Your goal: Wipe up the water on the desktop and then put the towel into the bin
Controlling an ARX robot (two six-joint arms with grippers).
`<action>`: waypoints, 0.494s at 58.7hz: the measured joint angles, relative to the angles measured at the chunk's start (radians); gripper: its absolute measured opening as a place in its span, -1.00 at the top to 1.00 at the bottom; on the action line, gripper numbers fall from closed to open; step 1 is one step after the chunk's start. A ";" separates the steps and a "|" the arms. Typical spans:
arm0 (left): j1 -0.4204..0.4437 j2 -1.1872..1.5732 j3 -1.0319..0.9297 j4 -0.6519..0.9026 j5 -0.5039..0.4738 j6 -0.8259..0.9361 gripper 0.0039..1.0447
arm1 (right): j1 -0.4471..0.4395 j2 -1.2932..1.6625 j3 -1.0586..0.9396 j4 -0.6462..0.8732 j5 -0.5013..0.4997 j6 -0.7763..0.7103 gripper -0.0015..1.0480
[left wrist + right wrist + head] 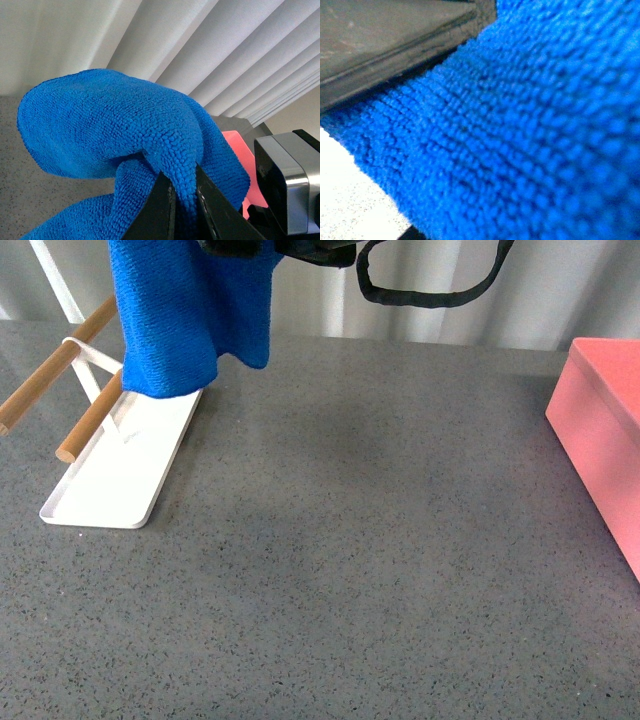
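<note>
The bright blue towel [185, 315] hangs high at the back left of the front view, above the dark grey speckled desktop [360, 540]. My left gripper [184, 200] is shut on a fold of the towel [110, 125]; its two black fingers pinch the cloth between them. The right gripper is open; its wrist view is filled by the towel [520, 130] pressed close, with one dark finger [385, 40] at an edge. The salmon-pink bin [605, 430] stands at the right edge of the desktop and shows behind the towel in the left wrist view [237, 145].
A flat white tray [115, 475] with two wooden rods [50, 380] sits at the back left, under the hanging towel. A black cable [430, 290] loops at the top. Pale pleated curtains [225, 50] run behind the desk.
</note>
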 joint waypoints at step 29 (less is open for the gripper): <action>0.000 0.000 0.000 0.000 0.000 0.000 0.00 | 0.000 -0.002 -0.013 0.032 0.034 0.015 0.93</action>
